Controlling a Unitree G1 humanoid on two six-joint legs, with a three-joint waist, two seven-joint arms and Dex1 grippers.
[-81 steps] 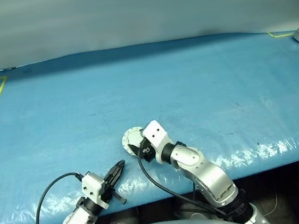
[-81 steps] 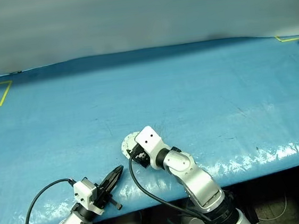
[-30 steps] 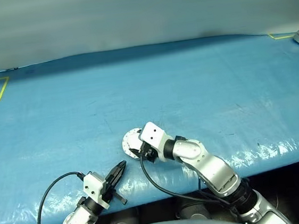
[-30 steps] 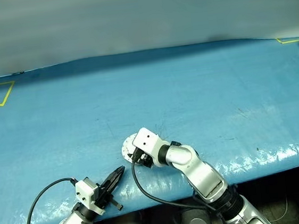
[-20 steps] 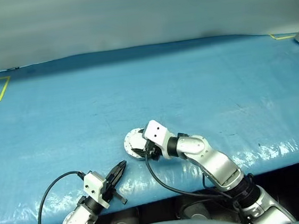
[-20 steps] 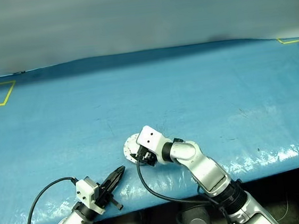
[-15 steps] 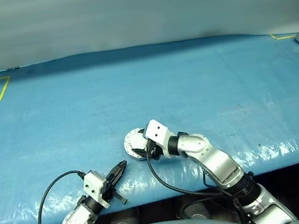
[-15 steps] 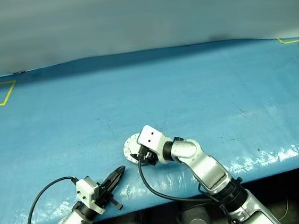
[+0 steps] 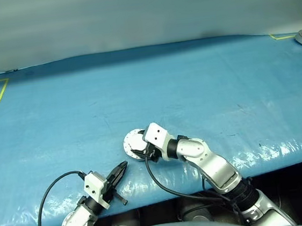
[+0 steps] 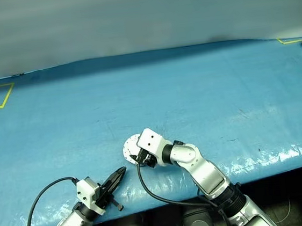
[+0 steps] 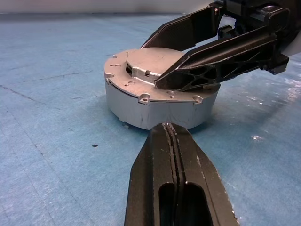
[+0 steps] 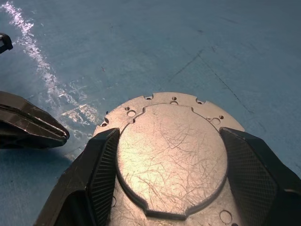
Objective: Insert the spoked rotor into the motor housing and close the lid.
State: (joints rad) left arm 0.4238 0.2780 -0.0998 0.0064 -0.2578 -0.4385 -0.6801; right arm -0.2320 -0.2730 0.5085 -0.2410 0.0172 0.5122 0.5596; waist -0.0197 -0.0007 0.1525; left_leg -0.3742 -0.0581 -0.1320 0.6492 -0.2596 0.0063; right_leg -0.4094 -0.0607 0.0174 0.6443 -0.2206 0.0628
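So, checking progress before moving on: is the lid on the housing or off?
On. The lid sits flat atop the housing, covering its inside.

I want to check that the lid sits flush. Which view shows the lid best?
The right wrist view: the lid faces the camera from above, between the right gripper's spread fingers. The left wrist view shows it side-on atop the housing. In the eye views it is a small disc partly behind the gripper.
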